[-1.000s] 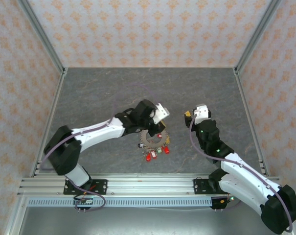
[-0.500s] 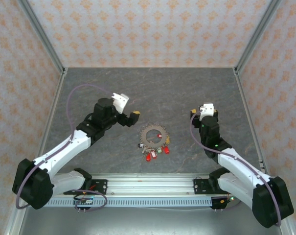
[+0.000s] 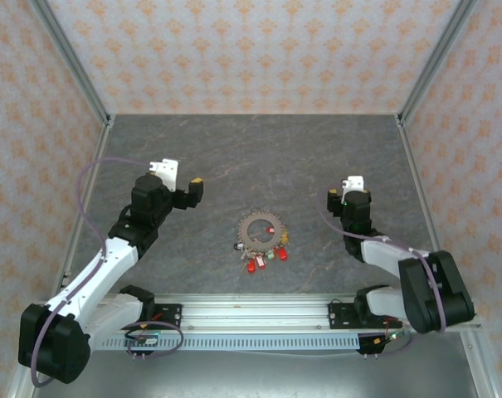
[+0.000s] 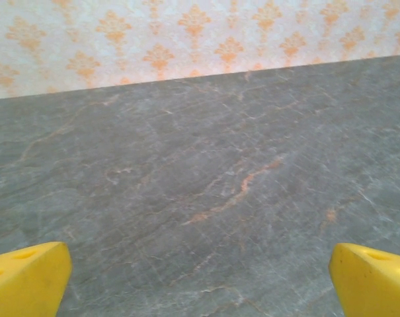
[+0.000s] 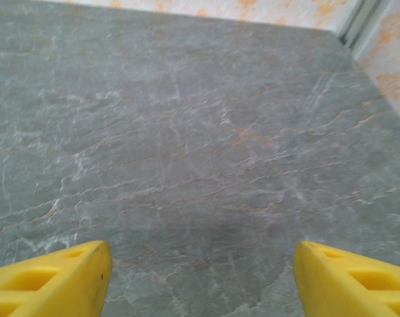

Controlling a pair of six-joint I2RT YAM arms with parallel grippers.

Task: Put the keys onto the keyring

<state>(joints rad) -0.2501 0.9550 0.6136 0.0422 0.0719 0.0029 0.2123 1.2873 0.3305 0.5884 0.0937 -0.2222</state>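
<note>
While the keyring (image 3: pixel 258 231) lies flat on the table (image 3: pixel 192 149), keys (image 3: pixel 261 257) cluster at its near rim | left gripper (image 4: pixel 200 281): jaws spread wide, empty, well left of keyring | right gripper (image 5: pixel 200 277): jaws apart, empty, well right

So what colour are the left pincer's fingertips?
Yellow fingertips, clearest in the left wrist view.
</note>
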